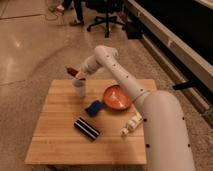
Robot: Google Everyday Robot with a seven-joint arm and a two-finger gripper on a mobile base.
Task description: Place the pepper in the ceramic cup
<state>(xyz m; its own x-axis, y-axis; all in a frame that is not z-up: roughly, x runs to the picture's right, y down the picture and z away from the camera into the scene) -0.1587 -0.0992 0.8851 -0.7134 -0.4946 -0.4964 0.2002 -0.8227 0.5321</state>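
The tips of the gripper (79,75) are hard to make out, because they merge with the dark red pepper (71,71) that they are letting go of; only the stem end of the pepper sticks out toward 10 o'clock. The pepper is in the air, just above the rim of the white ceramic cup (79,88), a little to its 11 o'clock side, and not inside it. The cup stands upright on the wooden table (55,135). From the cup, a blue sponge (93,107) lies at 5 o'clock, an orange-red bowl (116,97) at 3 o'clock, partly covered by the arm, and a black striped block (87,128) at 6 o'clock. A white bottle (131,124) lies near the robot body.
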